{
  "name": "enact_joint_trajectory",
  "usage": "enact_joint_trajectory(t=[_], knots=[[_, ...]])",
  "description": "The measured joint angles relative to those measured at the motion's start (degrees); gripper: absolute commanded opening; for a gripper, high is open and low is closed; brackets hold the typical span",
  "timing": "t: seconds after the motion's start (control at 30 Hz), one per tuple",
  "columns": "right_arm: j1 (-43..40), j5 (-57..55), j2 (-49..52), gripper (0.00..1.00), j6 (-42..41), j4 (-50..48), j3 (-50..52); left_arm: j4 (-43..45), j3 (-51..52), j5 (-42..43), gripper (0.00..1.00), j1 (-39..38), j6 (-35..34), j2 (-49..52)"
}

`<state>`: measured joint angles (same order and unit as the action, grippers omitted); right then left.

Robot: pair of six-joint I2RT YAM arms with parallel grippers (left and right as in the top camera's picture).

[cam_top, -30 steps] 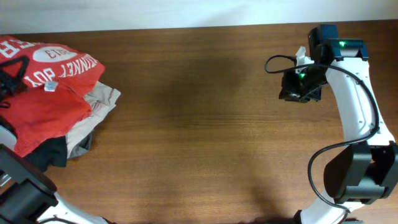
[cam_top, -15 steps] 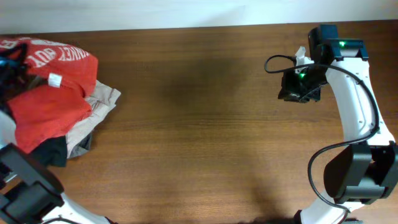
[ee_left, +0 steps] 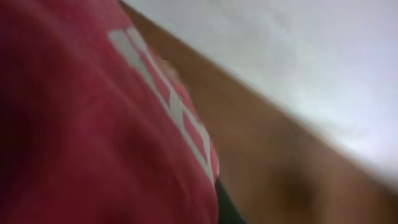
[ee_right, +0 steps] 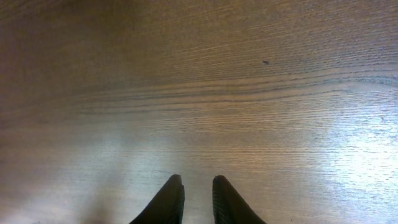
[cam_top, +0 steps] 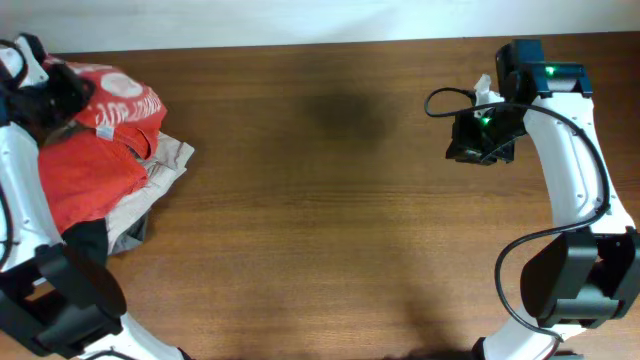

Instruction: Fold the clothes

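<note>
Overhead and wrist views of the folding task. The left gripper (cam_top: 45, 88) is at the table's (cam_top: 320, 210) far left corner, its jaws clamped on a bunched edge of the lettered T-shirt (cam_top: 122, 100). This shirt tops the pile (cam_top: 85, 185), which also holds a plainer red shirt (cam_top: 80, 175), a beige garment (cam_top: 170, 160) and a black garment (cam_top: 88, 245). The right gripper (ee_right: 194, 182) hangs over bare wood well apart from the clothes, jaws nearly together and empty. Likely hazards: a single-point hold may let the fabric slip out. Pulling could also drag the garments beneath along or over the near edge.
</note>
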<state>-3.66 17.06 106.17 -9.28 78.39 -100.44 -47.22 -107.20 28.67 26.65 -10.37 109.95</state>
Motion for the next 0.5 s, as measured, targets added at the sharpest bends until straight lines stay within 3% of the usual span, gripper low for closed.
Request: enact_joint_trajectory(t=[0.27, 0.5], knots=[[0.0, 0.0, 0.0, 0.21, 0.0, -0.13, 0.0, -15.41, -0.09, 0.44, 0.0, 0.92, 26.05, 0.02], [0.0, 0.0, 0.0, 0.21, -0.04, -0.09, 0.0, -22.53, -2.27, 0.0, 0.0, 3.13, 38.71, -0.07]])
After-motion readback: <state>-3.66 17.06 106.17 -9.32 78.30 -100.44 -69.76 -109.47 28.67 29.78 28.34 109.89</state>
